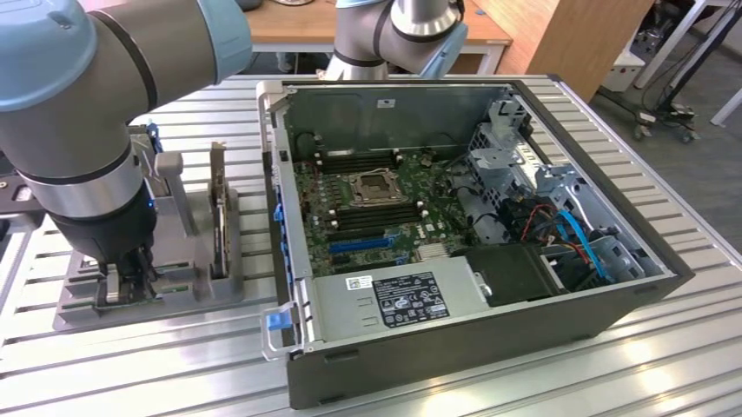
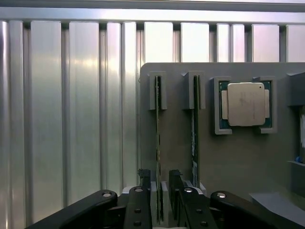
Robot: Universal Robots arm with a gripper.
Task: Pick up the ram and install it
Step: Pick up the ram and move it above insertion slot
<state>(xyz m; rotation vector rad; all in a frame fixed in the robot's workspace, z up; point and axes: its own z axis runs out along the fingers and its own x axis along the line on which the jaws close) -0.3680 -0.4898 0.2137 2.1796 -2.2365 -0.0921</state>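
Straddling ram (image 2: 158,133), gripper (image 2: 160,176) spread wide, not touching.

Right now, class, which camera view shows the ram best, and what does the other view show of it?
The wrist view: the ram stands on edge in the grey holder, most of its length visible, its near end between the open hand's fingers. In the exterior view, the hand and the arm hide most of it.

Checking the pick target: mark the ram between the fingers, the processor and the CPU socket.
ram (image 2: 157,124), wrist view, middle of its long edge.
processor (image 2: 246,104), wrist view, centre of its lid.
CPU socket (image 1: 374,187), exterior view, its centre.
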